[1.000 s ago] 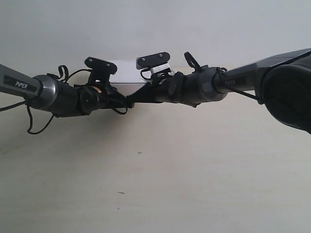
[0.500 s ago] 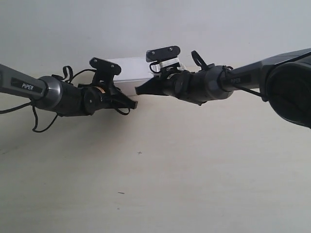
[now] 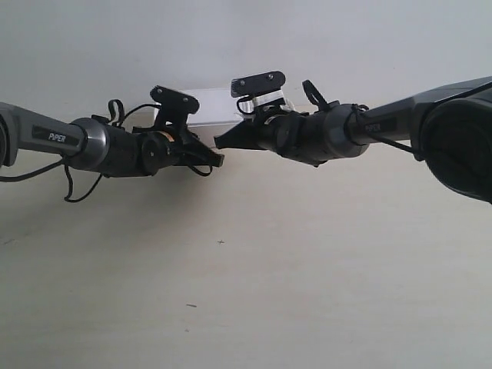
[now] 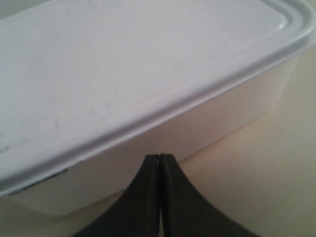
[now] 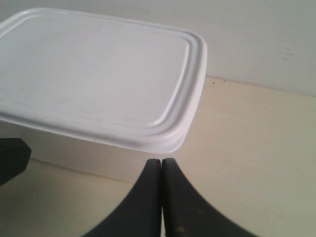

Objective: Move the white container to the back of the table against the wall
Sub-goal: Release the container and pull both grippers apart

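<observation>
The white container (image 3: 209, 108) sits at the far edge of the table (image 3: 307, 269), at the foot of the wall (image 3: 354, 38). Both arms reach toward its near side. The gripper of the arm at the exterior view's left (image 3: 218, 160) and the gripper of the arm at the exterior view's right (image 3: 221, 141) nearly meet in front of it. In the left wrist view my left gripper (image 4: 159, 157) is shut, its tips at the container's (image 4: 148, 74) long side wall. My right gripper (image 5: 161, 161) is shut and empty, just below a rounded lid corner of the container (image 5: 98, 74).
Loose black cables (image 3: 77, 188) hang under the arm at the exterior view's left. The bulky dark body of the other arm (image 3: 453, 146) fills the right edge. A dark part of the other gripper (image 5: 11, 158) shows in the right wrist view.
The arm at the exterior view's right rose and drew back to the right, then held still. The other arm pushed further right toward the container, which looks slightly farther back.
</observation>
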`<control>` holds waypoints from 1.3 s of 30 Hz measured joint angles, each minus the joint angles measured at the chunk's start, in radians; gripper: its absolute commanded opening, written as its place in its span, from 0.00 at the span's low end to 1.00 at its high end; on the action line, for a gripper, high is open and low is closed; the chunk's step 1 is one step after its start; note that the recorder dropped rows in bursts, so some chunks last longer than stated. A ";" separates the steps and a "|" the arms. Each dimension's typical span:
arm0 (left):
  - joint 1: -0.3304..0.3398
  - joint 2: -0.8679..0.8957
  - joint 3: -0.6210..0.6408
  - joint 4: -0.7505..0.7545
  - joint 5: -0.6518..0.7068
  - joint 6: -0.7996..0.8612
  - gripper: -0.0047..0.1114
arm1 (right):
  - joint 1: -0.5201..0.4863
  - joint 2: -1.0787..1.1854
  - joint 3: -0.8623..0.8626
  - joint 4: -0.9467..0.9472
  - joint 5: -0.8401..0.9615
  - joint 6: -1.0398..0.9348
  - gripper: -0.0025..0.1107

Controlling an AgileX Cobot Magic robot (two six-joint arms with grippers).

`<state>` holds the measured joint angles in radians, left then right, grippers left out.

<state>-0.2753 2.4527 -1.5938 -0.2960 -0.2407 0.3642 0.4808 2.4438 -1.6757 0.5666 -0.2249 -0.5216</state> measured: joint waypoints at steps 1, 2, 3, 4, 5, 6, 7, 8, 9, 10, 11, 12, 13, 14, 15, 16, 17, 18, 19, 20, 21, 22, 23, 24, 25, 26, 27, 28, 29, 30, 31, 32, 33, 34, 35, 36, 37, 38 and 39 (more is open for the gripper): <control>0.000 0.009 -0.009 0.000 0.009 0.000 0.04 | 0.000 0.000 0.000 0.000 0.000 -0.002 0.02; 0.000 0.021 -0.021 0.000 0.015 0.000 0.04 | 0.000 0.000 0.000 0.000 0.000 -0.007 0.02; 0.000 0.026 -0.029 0.000 0.018 0.000 0.04 | 0.000 0.000 0.000 0.000 0.002 -0.012 0.02; 0.000 0.034 -0.038 0.000 0.022 0.000 0.04 | 0.000 0.000 0.000 0.001 0.002 -0.014 0.02; 0.000 0.038 -0.042 0.000 0.027 0.000 0.04 | 0.000 0.000 0.000 0.002 0.007 -0.016 0.02; 0.000 0.040 -0.045 0.000 0.027 0.000 0.04 | 0.000 0.000 0.000 0.002 0.009 -0.016 0.02; 0.000 0.042 -0.048 0.004 0.027 0.002 0.04 | 0.000 -0.002 0.000 0.002 0.013 -0.018 0.02; 0.000 0.042 -0.052 0.006 0.028 0.002 0.04 | 0.000 -0.004 0.000 0.002 0.018 -0.019 0.02; 0.000 0.042 -0.057 0.008 0.028 0.002 0.04 | 0.000 -0.006 0.000 0.004 0.020 -0.021 0.02; 0.000 0.042 -0.059 0.010 0.030 0.002 0.04 | 0.000 -0.011 0.000 0.006 0.022 -0.026 0.02; 0.000 0.042 -0.063 0.012 0.030 0.002 0.04 | 0.000 -0.012 0.000 0.006 0.022 -0.025 0.02; 0.000 0.042 -0.069 0.014 0.030 0.002 0.04 | 0.000 -0.015 0.000 0.006 0.024 -0.028 0.02; 0.000 0.042 -0.075 0.014 0.030 0.002 0.04 | 0.000 -0.016 0.000 0.006 0.027 -0.028 0.02; 0.000 0.042 -0.080 0.014 0.030 0.002 0.04 | 0.000 -0.016 0.000 0.006 0.032 -0.028 0.02; 0.000 0.042 -0.083 0.015 0.030 0.002 0.04 | 0.000 -0.016 0.000 0.006 0.034 -0.028 0.02; 0.000 0.042 -0.090 0.015 0.030 0.002 0.04 | 0.000 -0.016 0.000 0.006 0.039 -0.028 0.02; 0.000 0.042 -0.095 0.015 0.030 0.002 0.04 | 0.000 -0.016 0.000 0.006 0.041 -0.028 0.02; 0.001 0.042 -0.098 0.015 0.030 0.002 0.04 | 0.000 -0.016 0.000 0.006 0.043 -0.030 0.02; 0.002 0.042 -0.101 0.015 0.030 0.002 0.04 | 0.000 -0.016 0.000 0.006 0.043 -0.030 0.02; 0.005 0.042 -0.103 0.015 0.030 0.002 0.04 | 0.000 -0.016 0.000 0.006 0.043 -0.030 0.02; 0.007 0.042 -0.105 0.015 0.030 0.002 0.04 | 0.000 -0.016 0.000 0.006 0.045 -0.030 0.02; 0.009 0.042 -0.106 0.018 0.030 0.002 0.04 | 0.000 -0.016 0.000 0.006 0.046 -0.030 0.02; 0.013 0.042 -0.106 0.018 0.033 0.002 0.04 | 0.000 -0.016 0.000 0.006 0.047 -0.030 0.02; 0.015 0.042 -0.106 0.018 0.038 0.002 0.04 | 0.000 -0.016 0.000 0.006 0.047 -0.030 0.02; 0.019 0.042 -0.106 0.018 0.042 0.002 0.04 | 0.000 -0.016 0.000 0.006 0.048 -0.030 0.02; 0.021 0.042 -0.106 0.018 0.045 0.002 0.04 | 0.000 -0.016 0.000 0.006 0.048 -0.030 0.02; 0.021 0.042 -0.106 0.020 0.049 0.004 0.04 | 0.000 -0.016 0.000 0.006 0.050 -0.030 0.02; 0.023 0.042 -0.106 0.020 0.049 0.004 0.04 | 0.000 -0.016 0.000 0.006 0.050 -0.030 0.02; 0.023 0.042 -0.106 0.020 0.052 0.004 0.04 | 0.000 -0.016 0.000 0.006 0.050 -0.031 0.02; 0.023 0.042 -0.106 0.020 0.054 0.004 0.04 | 0.000 -0.016 0.000 0.006 0.050 -0.031 0.02; 0.023 0.042 -0.106 0.022 0.056 0.004 0.04 | 0.000 -0.016 0.000 0.006 0.052 -0.031 0.02; 0.025 0.042 -0.106 0.022 0.060 0.008 0.04 | 0.000 -0.016 0.000 0.006 0.052 -0.031 0.02; 0.025 0.042 -0.106 0.022 0.065 0.013 0.04 | 0.000 -0.016 0.000 0.006 0.052 -0.031 0.02; 0.025 0.042 -0.106 0.022 0.075 0.022 0.04 | 0.000 -0.016 0.000 0.006 0.054 -0.031 0.02; 0.027 0.042 -0.106 0.022 0.086 0.031 0.04 | 0.000 -0.016 0.000 0.006 0.059 -0.031 0.02; 0.027 0.042 -0.106 0.022 0.099 0.042 0.04 | 0.000 -0.016 0.000 0.006 0.065 -0.031 0.02; 0.027 0.042 -0.106 0.022 0.111 0.048 0.04 | 0.000 -0.016 0.000 0.006 0.074 -0.031 0.02; 0.027 0.042 -0.106 0.022 0.128 0.054 0.04 | 0.000 -0.016 0.000 0.006 0.087 -0.031 0.02; 0.027 0.042 -0.106 0.022 0.146 0.059 0.04 | 0.000 -0.018 0.000 0.006 0.100 -0.031 0.02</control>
<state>-0.2478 2.4942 -1.6997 -0.2740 -0.0944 0.4231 0.4808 2.4254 -1.6757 0.5729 -0.1244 -0.5521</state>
